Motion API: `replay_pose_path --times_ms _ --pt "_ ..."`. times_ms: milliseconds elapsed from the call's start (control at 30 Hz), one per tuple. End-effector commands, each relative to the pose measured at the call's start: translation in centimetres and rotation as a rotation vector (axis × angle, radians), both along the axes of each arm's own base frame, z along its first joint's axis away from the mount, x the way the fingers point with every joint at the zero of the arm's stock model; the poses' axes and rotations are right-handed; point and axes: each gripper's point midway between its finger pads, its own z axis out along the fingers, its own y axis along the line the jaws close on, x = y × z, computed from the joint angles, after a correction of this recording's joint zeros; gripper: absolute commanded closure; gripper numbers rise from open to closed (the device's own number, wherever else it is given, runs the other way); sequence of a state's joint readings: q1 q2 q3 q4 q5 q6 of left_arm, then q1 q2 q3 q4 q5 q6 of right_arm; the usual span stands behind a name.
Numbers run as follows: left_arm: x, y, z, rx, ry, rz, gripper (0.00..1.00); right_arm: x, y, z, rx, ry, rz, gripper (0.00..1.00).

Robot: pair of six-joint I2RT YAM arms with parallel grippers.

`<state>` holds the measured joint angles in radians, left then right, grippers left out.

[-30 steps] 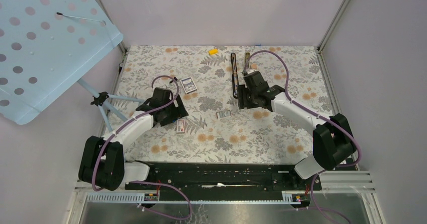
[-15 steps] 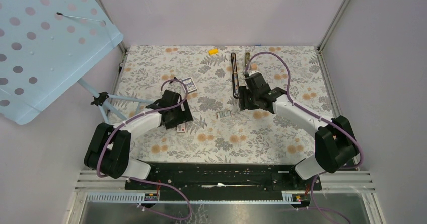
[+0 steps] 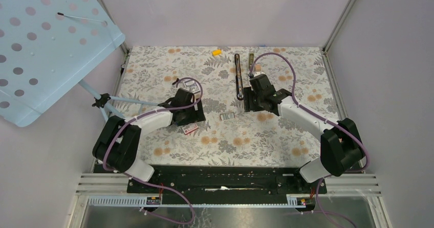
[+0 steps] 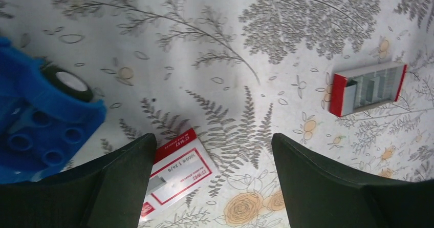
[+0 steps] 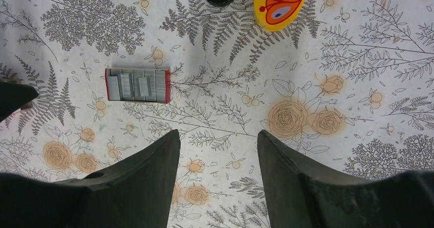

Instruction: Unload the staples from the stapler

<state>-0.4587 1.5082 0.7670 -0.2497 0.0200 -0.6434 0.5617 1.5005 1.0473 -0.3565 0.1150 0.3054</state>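
Two grippers, both spread open and empty: left gripper (image 4: pixel 214 142) has swung right toward mid-table, right gripper (image 5: pixel 219 136) stays just right of the stapler (image 3: pixel 237 77) lying far-centre, untouched, unloading seemingly not begun.

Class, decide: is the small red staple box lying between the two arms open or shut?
Open: the staple box shows bare grey staple rows inside its red walls in both wrist views.

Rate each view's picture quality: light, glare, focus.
Top external: soft, even light, no glare; the stapler is small but sharp. Left wrist: the flowered cloth and open staple box are crisp, while the left fingers are dark and soft-edged near the lens. Right wrist: the cloth print is sharp, the right fingers dark and featureless.
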Motion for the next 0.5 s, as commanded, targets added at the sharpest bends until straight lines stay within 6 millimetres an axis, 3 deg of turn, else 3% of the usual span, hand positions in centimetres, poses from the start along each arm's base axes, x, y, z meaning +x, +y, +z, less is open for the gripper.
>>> replay_pose_path --times_ms 0,267,367,467 --pt "-0.6 -1.9 -0.6 -0.013 0.018 -0.095 0.12 0.6 -0.8 1.2 -0.013 -0.05 -0.013 0.36" --pt "-0.7 -3.5 0.2 -0.02 -0.005 -0.147 0.13 0.7 -1.0 1.1 -0.017 -0.049 -0.018 0.36" --pt "1.1 -3.6 2.6 -0.016 -0.076 -0.117 0.12 0.9 -0.9 1.0 -0.017 -0.054 -0.004 0.35" --pt "3.2 -4.1 6.3 -0.026 -0.165 -0.092 0.11 1.2 -0.6 1.2 -0.031 -0.075 0.065 0.35"
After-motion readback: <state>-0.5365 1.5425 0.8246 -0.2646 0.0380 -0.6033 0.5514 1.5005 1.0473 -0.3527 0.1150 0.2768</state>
